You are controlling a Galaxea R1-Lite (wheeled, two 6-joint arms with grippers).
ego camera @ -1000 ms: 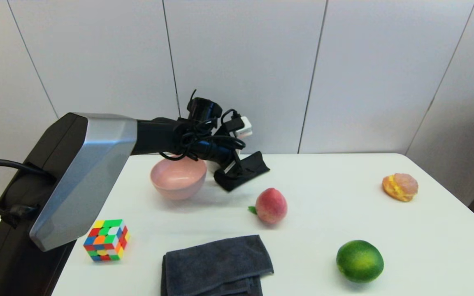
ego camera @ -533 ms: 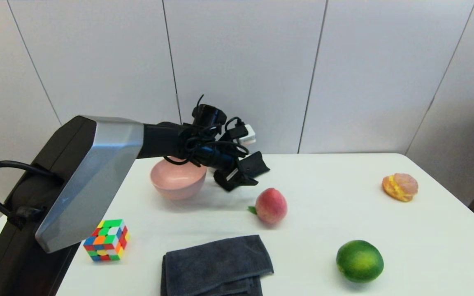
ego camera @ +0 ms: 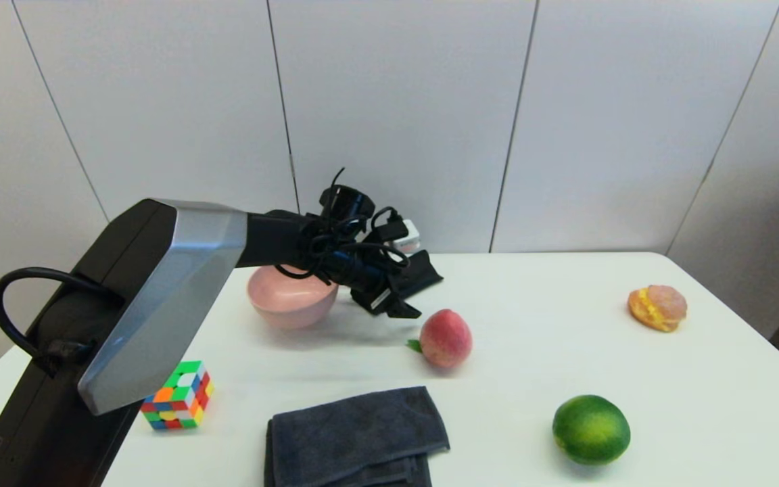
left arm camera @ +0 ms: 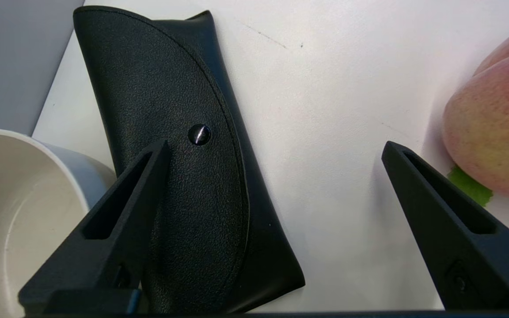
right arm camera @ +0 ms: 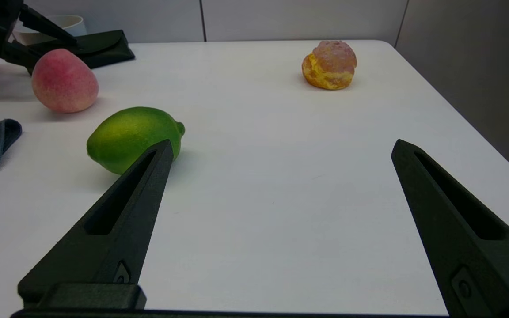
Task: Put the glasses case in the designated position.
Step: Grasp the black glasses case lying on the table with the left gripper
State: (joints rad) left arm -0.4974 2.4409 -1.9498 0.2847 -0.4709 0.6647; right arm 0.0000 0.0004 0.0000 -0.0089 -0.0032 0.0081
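The glasses case [ego camera: 428, 272] is a flat black pouch lying on the white table between the pink bowl [ego camera: 291, 301] and the peach [ego camera: 445, 337]. In the left wrist view the glasses case [left arm camera: 170, 145] shows its curved flap and snap button. My left gripper [ego camera: 393, 304] hangs open just above it. One finger [left arm camera: 117, 225] is over the case's flap and the other finger [left arm camera: 449, 225] is over bare table near the peach [left arm camera: 493, 132]. Nothing is between the fingers [left arm camera: 275, 145]. My right gripper [right arm camera: 281, 143] is open over the table's right side, far from the case [right arm camera: 91, 46].
A folded dark grey towel [ego camera: 356, 436] lies at the front edge. A colour cube [ego camera: 176, 399] sits front left. A lime [ego camera: 590, 429] and a cream puff [ego camera: 657, 308] are on the right. The bowl's rim [left arm camera: 16, 145] is close beside the case.
My left arm has reached forward and its gripper has come down over the glasses case, hiding more of it in the head view. The case and the other objects have not moved.
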